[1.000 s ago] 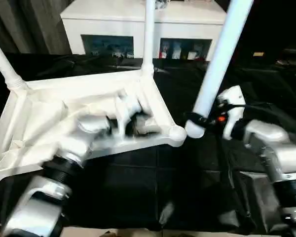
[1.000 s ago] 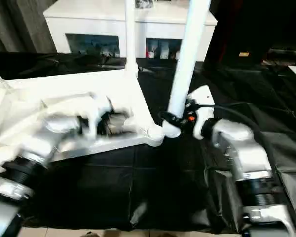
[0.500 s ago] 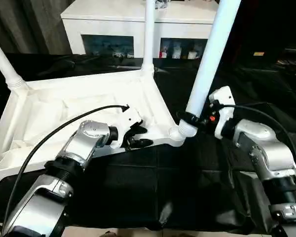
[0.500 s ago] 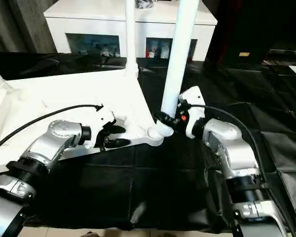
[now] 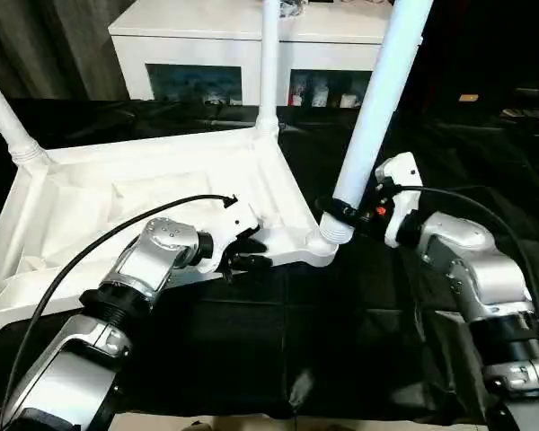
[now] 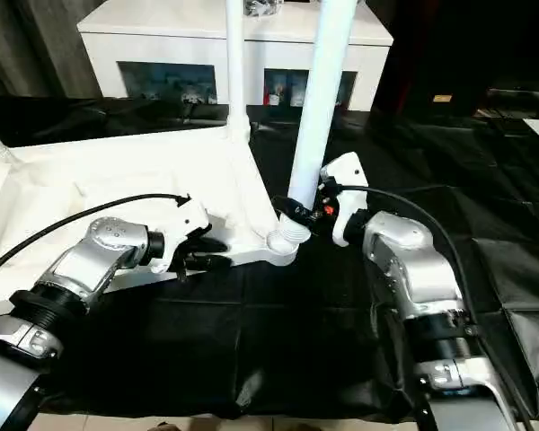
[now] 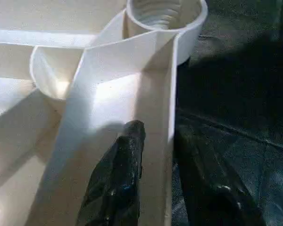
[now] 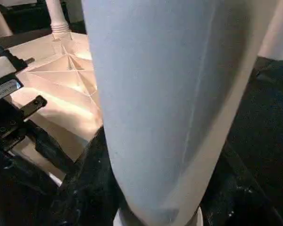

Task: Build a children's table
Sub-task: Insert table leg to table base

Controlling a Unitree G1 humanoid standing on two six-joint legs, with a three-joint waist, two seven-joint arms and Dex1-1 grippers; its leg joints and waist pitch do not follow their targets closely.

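Table leg [image 5: 370, 117], pinched near its foot by the right gripper [image 5: 349, 215], leans toward one o'clock over the corner socket [image 5: 322, 247], while the rim [image 7: 167, 117] at nine o'clock is straddled by the left gripper [image 5: 244, 251].

The left gripper [image 5: 248, 251] is pinching a thin white edge between its two black fingers [image 7: 118, 174]. The right gripper [image 5: 343, 214] is hugging a round white pole, arm bent.
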